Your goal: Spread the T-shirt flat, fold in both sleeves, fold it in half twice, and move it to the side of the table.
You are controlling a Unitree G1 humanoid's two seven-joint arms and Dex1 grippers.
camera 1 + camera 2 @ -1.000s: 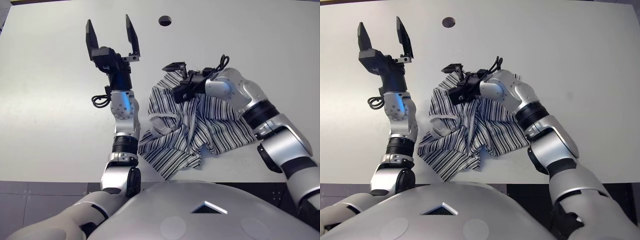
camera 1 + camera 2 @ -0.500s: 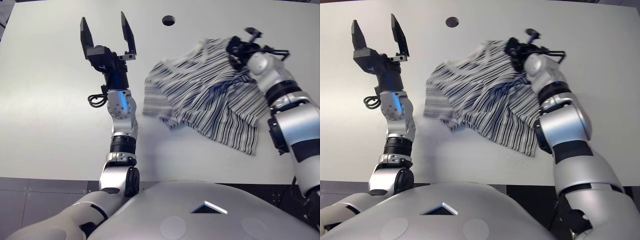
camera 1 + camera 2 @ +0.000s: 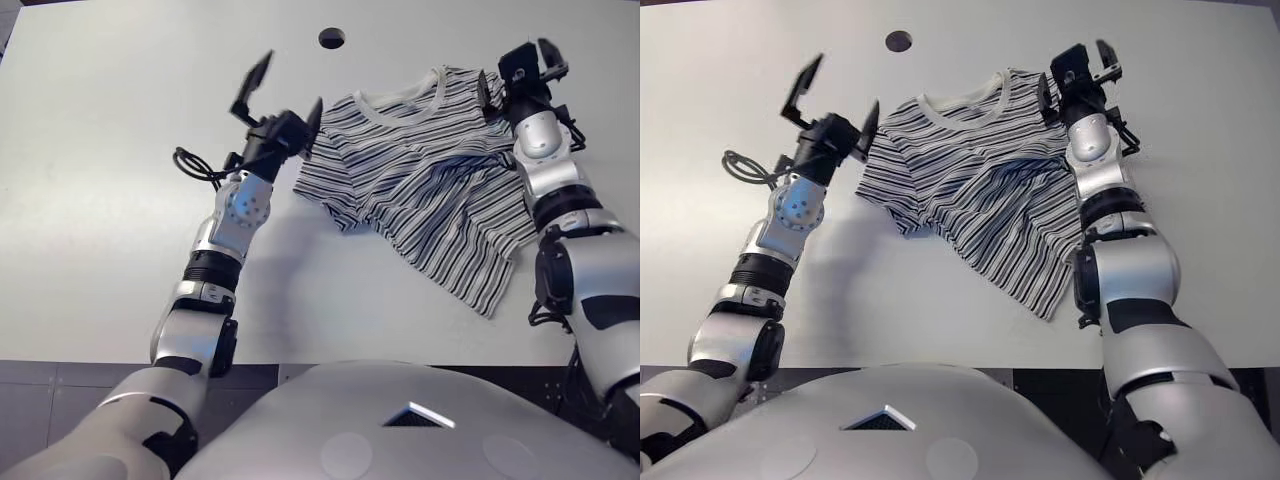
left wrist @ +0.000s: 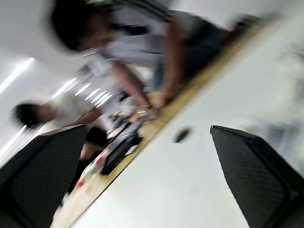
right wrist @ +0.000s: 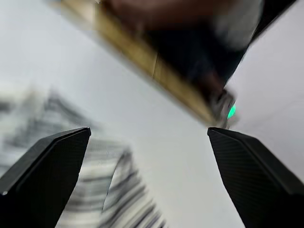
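Both open: left gripper [image 3: 285, 100] beside the left sleeve of the T-shirt [image 3: 420, 170], right gripper [image 3: 532, 58] at its far-right shoulder (right side rumpled); a sweeping finger could snag and bunch cloth.

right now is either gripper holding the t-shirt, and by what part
Nothing is held. The left gripper stands open beside one sleeve of the T-shirt, the right gripper open by the opposite shoulder; the shirt lies on the table.

Left hand [image 3: 290, 85] splayed wide; right hand [image 3: 528, 55] likewise.
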